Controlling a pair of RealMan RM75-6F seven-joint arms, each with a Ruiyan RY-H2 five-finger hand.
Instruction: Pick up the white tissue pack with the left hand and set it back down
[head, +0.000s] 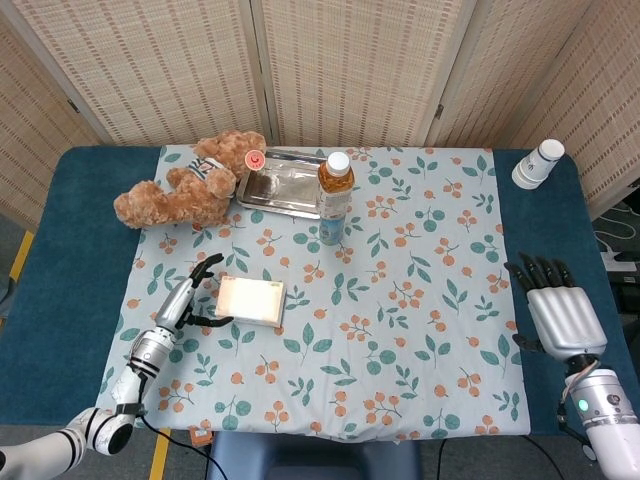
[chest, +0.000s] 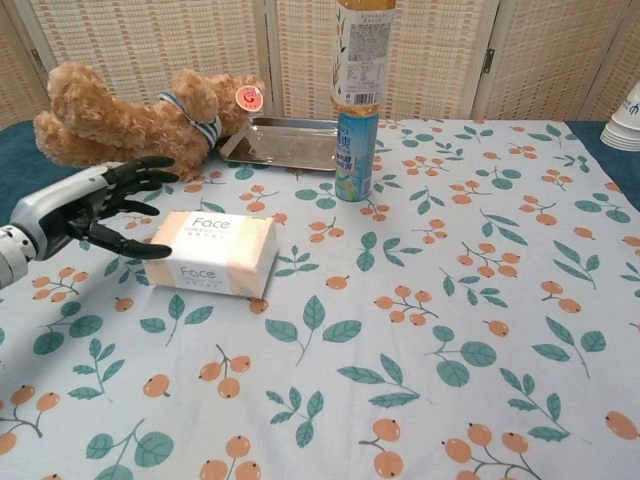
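The white tissue pack (head: 251, 301) (chest: 211, 253) lies flat on the floral tablecloth, left of centre, with "Face" printed on it. My left hand (head: 189, 296) (chest: 87, 207) sits just to its left with fingers spread apart, off the pack and holding nothing; the thumb tip reaches close to the pack's left end. My right hand (head: 557, 310) is held palm down above the table's right edge, fingers extended and empty. It does not show in the chest view.
A brown teddy bear (head: 190, 184) (chest: 140, 121) lies behind my left hand. A metal tray (head: 283, 186) (chest: 285, 142) and an upright drink bottle (head: 334, 197) (chest: 359, 97) stand at the back centre. A stack of paper cups (head: 539, 164) is at the far right corner.
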